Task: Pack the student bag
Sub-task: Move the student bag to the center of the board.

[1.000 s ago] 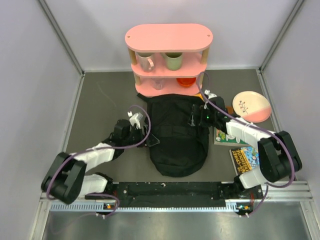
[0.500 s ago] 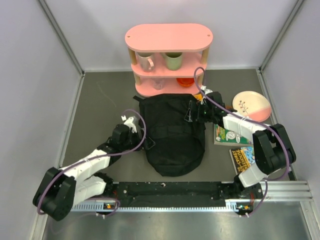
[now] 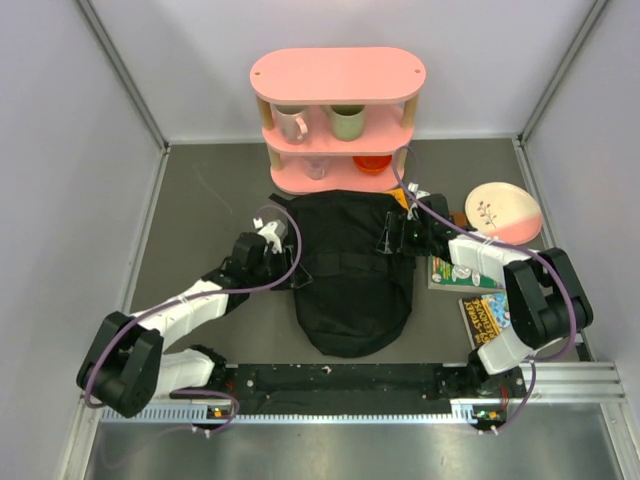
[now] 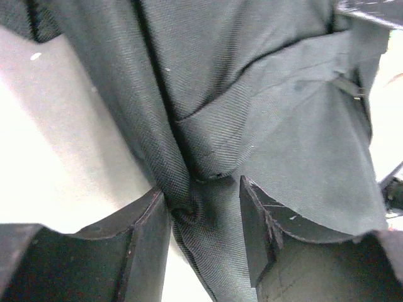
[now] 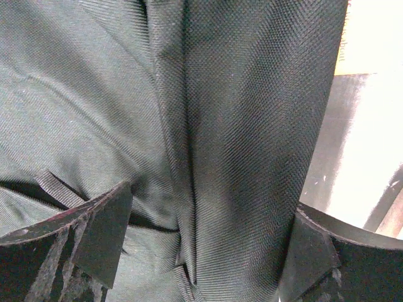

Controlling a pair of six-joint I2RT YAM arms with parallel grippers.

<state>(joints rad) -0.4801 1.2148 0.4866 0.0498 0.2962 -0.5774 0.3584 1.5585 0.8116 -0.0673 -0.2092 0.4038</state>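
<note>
Black student bag [image 3: 350,285], left arm [image 3: 190,305] outstretched beside

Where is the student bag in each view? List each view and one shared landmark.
Top external: student bag lies mid-table, just in front of the pink shelf.
Left wrist: fills most of the frame; a fold sits inside the left gripper.
Right wrist: fills nearly everything ahead of the right gripper.
Shared landmark: table surface bordering the bag.

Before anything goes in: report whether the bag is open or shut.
Cannot tell. The bag lies flat on the table; no view shows its zipper or opening.
</note>
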